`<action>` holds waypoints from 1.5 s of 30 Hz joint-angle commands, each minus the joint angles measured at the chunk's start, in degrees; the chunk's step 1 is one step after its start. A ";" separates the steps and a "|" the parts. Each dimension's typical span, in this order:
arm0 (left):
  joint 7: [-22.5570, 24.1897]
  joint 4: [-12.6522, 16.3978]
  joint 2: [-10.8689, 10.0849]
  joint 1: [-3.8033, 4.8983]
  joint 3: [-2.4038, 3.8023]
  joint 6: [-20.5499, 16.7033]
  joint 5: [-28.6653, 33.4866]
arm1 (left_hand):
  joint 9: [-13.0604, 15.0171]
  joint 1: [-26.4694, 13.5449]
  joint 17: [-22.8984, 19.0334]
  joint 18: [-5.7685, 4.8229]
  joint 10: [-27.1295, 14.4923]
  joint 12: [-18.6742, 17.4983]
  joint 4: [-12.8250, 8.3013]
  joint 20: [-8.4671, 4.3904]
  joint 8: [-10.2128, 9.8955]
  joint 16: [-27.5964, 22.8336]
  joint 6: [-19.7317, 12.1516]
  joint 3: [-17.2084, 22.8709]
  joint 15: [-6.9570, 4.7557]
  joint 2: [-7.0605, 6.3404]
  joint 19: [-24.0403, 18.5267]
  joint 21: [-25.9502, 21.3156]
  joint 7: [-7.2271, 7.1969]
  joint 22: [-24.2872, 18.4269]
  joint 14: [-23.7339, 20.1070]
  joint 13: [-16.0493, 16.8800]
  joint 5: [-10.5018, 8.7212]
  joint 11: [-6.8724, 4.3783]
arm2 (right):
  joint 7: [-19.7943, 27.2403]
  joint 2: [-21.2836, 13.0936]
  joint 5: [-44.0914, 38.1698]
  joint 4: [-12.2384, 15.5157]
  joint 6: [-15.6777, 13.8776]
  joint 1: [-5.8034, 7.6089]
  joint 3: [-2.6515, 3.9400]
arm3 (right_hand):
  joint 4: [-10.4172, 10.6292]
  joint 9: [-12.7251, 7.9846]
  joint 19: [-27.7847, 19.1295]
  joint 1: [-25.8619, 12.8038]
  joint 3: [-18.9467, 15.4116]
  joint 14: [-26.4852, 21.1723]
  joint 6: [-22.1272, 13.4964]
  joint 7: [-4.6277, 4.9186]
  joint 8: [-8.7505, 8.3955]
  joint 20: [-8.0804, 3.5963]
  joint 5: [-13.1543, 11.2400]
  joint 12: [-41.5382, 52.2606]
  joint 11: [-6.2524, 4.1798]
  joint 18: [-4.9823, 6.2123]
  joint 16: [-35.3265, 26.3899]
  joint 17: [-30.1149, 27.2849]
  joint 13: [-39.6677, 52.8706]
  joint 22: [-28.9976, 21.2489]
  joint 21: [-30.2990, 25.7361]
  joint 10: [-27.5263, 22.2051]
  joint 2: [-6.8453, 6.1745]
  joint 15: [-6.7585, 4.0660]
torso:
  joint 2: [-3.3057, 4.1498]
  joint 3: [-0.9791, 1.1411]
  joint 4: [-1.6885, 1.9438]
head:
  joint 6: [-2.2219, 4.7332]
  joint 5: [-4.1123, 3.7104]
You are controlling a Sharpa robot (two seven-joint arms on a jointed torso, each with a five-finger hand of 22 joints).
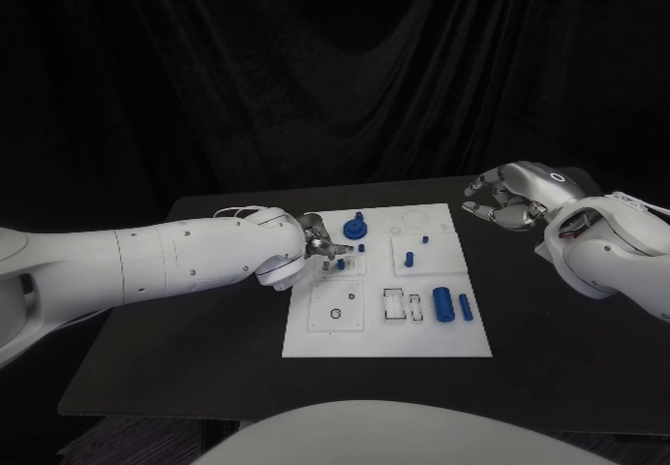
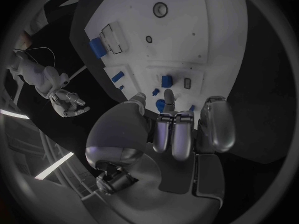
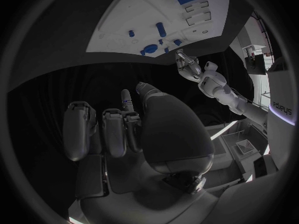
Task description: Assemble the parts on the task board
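The white task board (image 1: 391, 334) lies in the middle of the black table. Blue parts are on it: a round piece with a stem (image 1: 354, 229) at the far edge, a short peg (image 1: 410, 259), a thick cylinder (image 1: 442, 302) and a slim pin (image 1: 465, 308). My left hand (image 1: 319, 250) hovers over the board's far left part, one finger (image 2: 168, 97) reaching toward a small blue part (image 2: 167, 80); nothing shows in its grasp. My right hand (image 1: 509, 196) hangs off the board's far right corner, fingers loosely curled, holding nothing.
The board has a ring-shaped hole (image 1: 335, 313) and rectangular slots (image 1: 400, 305) near its front. Bare black table (image 1: 559, 358) lies around the board on all sides. A dark curtain hangs behind the table.
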 commanded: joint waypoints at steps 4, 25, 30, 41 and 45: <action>-1.72 -0.92 0.70 0.25 -0.04 5.05 2.99 | -0.44 0.59 15.09 -0.35 5.89 -0.25 -0.41 -0.38 -0.61 0.15 0.23 -0.23 -0.22 0.82 1.33 -0.39 0.02 9.56 5.94 15.08 0.68 -0.31 | 0.54 0.20 -1.21 -0.26 -0.58 0.09 0.04 | 0.16 -0.10 2.29 -0.39 -0.14 4.13 0.31 0.03 0.10 0.02 0.32 0.23 -0.18 -0.55 0.33 5.51 12.53 11.67 -0.04 4.23 0.32 -0.54 | 0.03 -0.01 0.06 | -0.01 0.09; 1.55 -2.25 2.47 0.02 -0.32 2.30 -1.35 | -1.78 1.92 15.09 -0.32 5.89 -0.25 -1.66 -0.29 -1.39 0.15 0.29 -0.56 -0.11 1.87 1.31 -0.73 0.16 9.53 5.94 15.08 4.84 -0.18 | -1.60 0.12 -0.93 -0.29 2.91 0.00 0.04 | 0.03 -0.20 2.18 -0.05 0.17 4.06 0.32 0.03 0.05 -0.01 2.31 0.12 -0.20 -0.50 0.20 5.25 12.32 11.60 -0.23 4.05 0.60 -0.56 | -0.10 -0.02 0.00 | -0.01 0.07; 2.33 -3.08 3.10 -0.22 -0.33 1.98 -1.37 | -2.10 2.20 15.09 -0.29 5.89 -0.25 -1.90 -0.25 -1.73 0.15 -0.04 -0.49 -0.06 2.14 1.25 -0.98 0.27 9.48 5.94 15.08 5.54 -0.11 | -1.98 0.04 -0.83 -0.22 3.47 0.00 0.04 | 0.00 -0.21 2.14 0.02 0.22 4.03 0.30 0.03 0.04 -0.01 2.47 0.08 -0.20 -0.48 0.14 5.13 12.24 11.57 -0.32 3.98 0.62 -0.56 | -0.09 -0.08 -0.01 | -0.01 -0.05; 1.83 -3.88 3.21 -0.58 -0.33 2.06 -1.39 | -2.19 3.77 15.09 -0.32 5.89 -0.25 -3.39 -0.25 -1.18 0.15 1.07 0.33 -0.12 2.65 1.35 -0.77 0.00 9.60 5.94 15.08 7.43 -0.26 | -2.78 -0.05 -0.59 -0.22 4.71 0.00 0.04 | -0.10 -0.25 2.02 0.21 0.34 3.98 0.20 0.04 -0.02 -0.01 2.85 -0.02 -0.20 -0.41 0.02 4.90 12.05 11.48 -0.62 3.82 0.65 -0.57 | -0.10 -0.08 0.05 | -0.01 -0.13; 1.66 -3.78 3.08 -0.61 -0.33 2.25 -1.39 | 0.37 4.02 15.09 -0.31 5.89 -0.25 -4.30 -0.60 1.36 0.15 1.98 0.60 -0.57 2.50 1.40 -0.81 -0.64 9.62 5.94 15.08 7.87 -0.82 | -3.03 0.01 -0.54 -0.35 5.14 -0.01 0.04 | -0.10 -0.25 2.02 0.21 0.34 3.98 0.20 0.04 -0.02 -0.01 2.85 -0.02 -0.20 -0.41 0.02 4.90 12.05 11.48 -0.62 3.82 0.65 -0.57 | -0.10 -0.09 0.03 | -0.01 -0.02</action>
